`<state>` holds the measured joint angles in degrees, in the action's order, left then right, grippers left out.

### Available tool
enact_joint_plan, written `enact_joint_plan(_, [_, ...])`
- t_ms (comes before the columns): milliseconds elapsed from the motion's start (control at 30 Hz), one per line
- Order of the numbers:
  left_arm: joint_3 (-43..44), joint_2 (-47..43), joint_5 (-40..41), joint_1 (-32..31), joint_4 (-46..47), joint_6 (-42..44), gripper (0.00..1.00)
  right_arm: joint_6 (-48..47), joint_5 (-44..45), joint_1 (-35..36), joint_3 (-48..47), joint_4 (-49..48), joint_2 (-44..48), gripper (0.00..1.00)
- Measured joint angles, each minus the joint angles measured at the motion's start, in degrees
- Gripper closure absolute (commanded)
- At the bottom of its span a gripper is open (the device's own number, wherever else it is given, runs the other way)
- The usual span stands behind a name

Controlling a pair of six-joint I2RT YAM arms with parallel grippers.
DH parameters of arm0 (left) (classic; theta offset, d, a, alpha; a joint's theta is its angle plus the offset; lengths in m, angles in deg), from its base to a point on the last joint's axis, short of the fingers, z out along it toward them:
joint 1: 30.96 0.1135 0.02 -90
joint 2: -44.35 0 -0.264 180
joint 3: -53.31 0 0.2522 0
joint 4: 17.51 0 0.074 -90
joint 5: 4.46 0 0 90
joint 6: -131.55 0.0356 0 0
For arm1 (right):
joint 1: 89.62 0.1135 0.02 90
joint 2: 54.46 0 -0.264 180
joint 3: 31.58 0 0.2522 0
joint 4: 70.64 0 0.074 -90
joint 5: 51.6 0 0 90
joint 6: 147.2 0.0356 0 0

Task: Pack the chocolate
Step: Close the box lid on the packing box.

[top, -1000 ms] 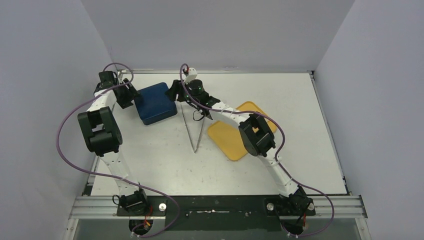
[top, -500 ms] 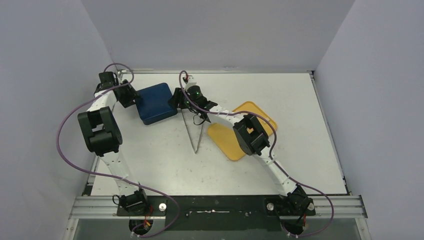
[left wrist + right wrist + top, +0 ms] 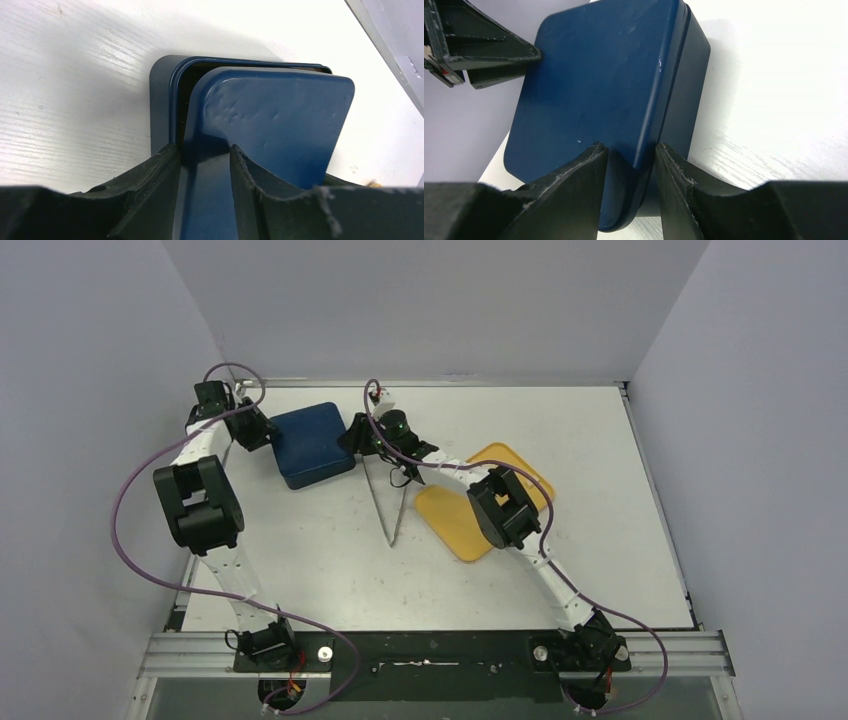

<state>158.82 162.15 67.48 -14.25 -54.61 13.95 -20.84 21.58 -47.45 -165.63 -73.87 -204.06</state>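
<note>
Chocolate, for packing: whereabouts cannot be told; the gap under the lifted lid shows only dark.

Tabletop (image 3: 600, 440), white, scuffed. Yellow tray (image 3: 450, 525), flat, right of centre, partly under the right arm. Blue box (image 3: 160, 100), rounded corners, near the far-left corner. Blue lid (image 3: 275, 125), lying over the box, raised on the left-edge side so that the rim shows beneath. Metal tongs (image 3: 392, 515), on the tabletop between box and tray, closed point toward the near edge. Left tool (image 3: 204, 149), at the box's left-edge side, pinching the lid's edge between its fingers. Right tool (image 3: 630, 147), at the box's opposite side, one finger over the lid top and one against the box wall, straddling the seam; whether it presses or only brackets cannot be told.
</note>
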Motion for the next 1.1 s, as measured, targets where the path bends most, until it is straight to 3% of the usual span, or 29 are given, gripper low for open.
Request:
enact_joint_plan(700, [0.0,-1.1,0.2,1.0,0.5,0.0,0.62,-1.4,-0.6,0.0,-1.4,-2.1,0.0,0.6])
enact_joint_plan(900, [0.0,-1.1,0.3,1.0,0.8,0.3,0.46,-1.7,-0.6,-0.1,-1.7,-2.5,0.0,0.57])
enact_joint_plan(1100, [0.7,-1.2,2.7,1.0,-1.0,1.3,0.43,-2.8,-0.2,-0.2,-1.7,-2.4,0.0,0.58])
